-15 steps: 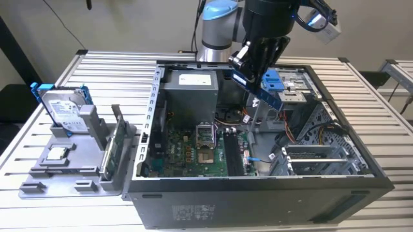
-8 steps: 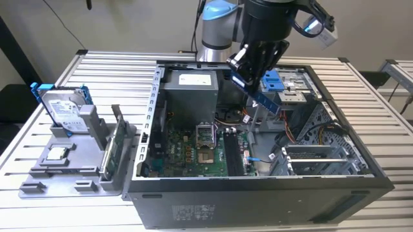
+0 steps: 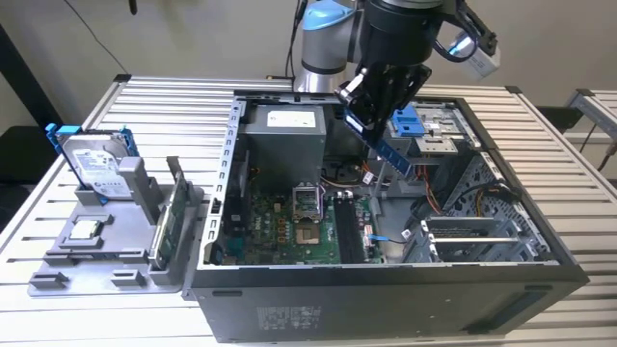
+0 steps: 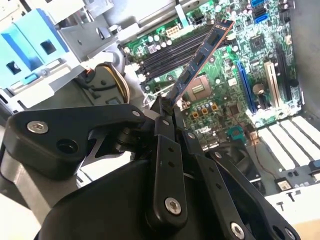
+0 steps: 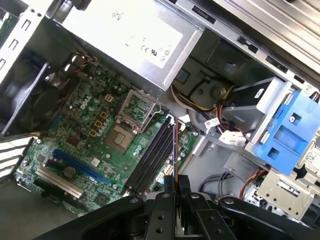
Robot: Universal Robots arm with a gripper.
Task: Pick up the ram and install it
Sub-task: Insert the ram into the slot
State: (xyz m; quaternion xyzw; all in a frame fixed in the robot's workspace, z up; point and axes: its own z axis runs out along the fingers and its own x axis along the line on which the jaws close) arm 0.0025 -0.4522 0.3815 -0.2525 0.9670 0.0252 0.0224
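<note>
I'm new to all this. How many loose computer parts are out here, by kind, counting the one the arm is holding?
ram, held in the gripper above the open case: 1
hard drive in a blue frame: 1
green circuit board, standing on edge: 1
small square chip on the grey stand: 1
Total: 4

Count, everything placed against the computer case [image 3: 386, 296]: one case.

Inside it: one motherboard [image 3: 289, 231], one power supply [image 3: 285, 130], one processor socket [image 5: 122, 137], four memory slots [image 5: 152, 155], one blue drive caddy [image 3: 407, 119].

Over its open side: my one gripper [image 3: 371, 123], pinching one ram [image 3: 391, 148].

Beside it, at the exterior view's left: one grey holder tray [image 3: 87, 253] carrying one hard drive [image 3: 97, 163], one green circuit board [image 3: 166, 231], one processor chip [image 3: 85, 230].
</note>
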